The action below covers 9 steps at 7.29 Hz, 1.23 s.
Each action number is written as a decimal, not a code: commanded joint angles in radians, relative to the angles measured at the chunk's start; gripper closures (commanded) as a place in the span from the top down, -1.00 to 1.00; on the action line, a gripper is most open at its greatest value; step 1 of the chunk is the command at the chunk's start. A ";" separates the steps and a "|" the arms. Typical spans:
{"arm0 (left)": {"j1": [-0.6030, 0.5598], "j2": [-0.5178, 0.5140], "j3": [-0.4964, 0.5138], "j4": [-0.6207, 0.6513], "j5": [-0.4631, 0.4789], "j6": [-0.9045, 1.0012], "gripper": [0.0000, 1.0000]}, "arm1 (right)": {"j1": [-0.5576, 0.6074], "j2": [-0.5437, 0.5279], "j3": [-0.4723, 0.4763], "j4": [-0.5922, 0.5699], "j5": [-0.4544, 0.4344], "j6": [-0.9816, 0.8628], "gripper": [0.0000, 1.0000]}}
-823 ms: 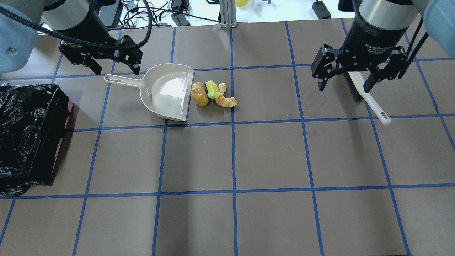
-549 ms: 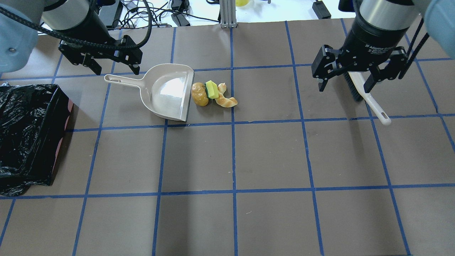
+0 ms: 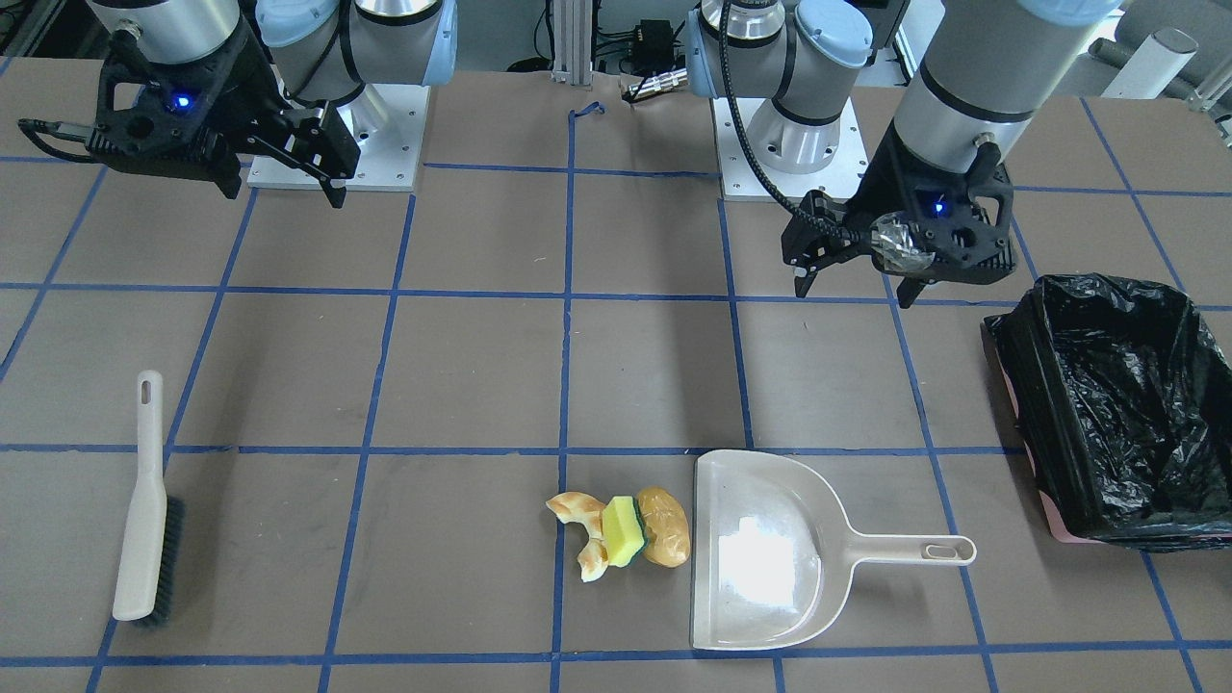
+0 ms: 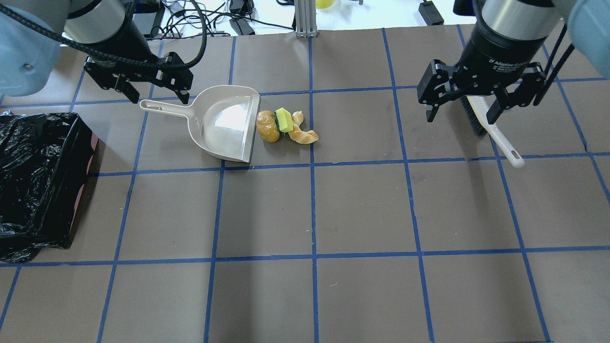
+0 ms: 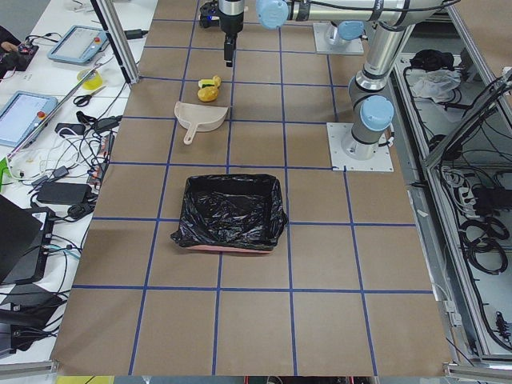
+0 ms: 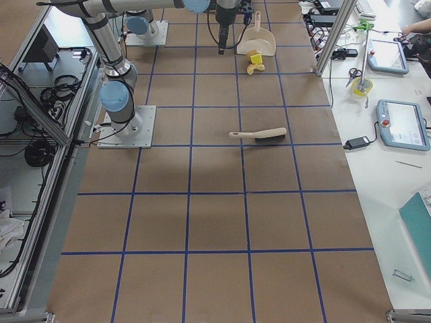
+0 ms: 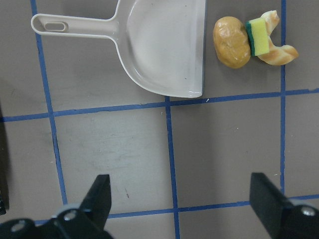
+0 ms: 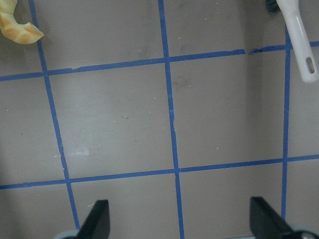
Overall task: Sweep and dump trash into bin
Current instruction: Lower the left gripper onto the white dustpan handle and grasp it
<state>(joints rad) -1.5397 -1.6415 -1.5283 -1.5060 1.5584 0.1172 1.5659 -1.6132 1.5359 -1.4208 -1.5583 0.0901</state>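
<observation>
On the table (image 4: 362,209) the trash (image 4: 285,125) lies just beside the dustpan (image 4: 224,124); the bin (image 4: 38,181) is partly cut off overhead. Left claw (image 4: 157,94) and right claw (image 4: 460,118) hang released, the right hiding part of the brush (image 4: 505,145).

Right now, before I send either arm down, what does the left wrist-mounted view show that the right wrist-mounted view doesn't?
Only the left wrist view: the beige plastic dustpan, with the golden-brown potato-like lump and the yellow sponge with a green side beside its open edge. Only the right wrist view: the white handle of the hand brush. Both: the pale curved croissant-like piece, the grey blue-taped table, and an open gripper at the bottom edge, the left gripper and the right gripper.
</observation>
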 commanded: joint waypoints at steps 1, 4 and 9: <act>0.003 -0.070 0.001 0.041 0.028 0.059 1.00 | -0.013 -0.001 0.003 -0.001 -0.005 0.005 1.00; 0.004 -0.214 0.004 0.142 0.052 0.190 1.00 | -0.056 -0.001 0.003 -0.030 -0.008 -0.214 0.98; 0.119 -0.362 0.025 0.303 0.042 0.889 1.00 | -0.369 0.010 0.186 -0.272 -0.012 -0.754 0.99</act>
<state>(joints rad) -1.4782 -1.9812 -1.5056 -1.2103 1.6055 0.7937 1.2537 -1.6048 1.6369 -1.5741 -1.5649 -0.5609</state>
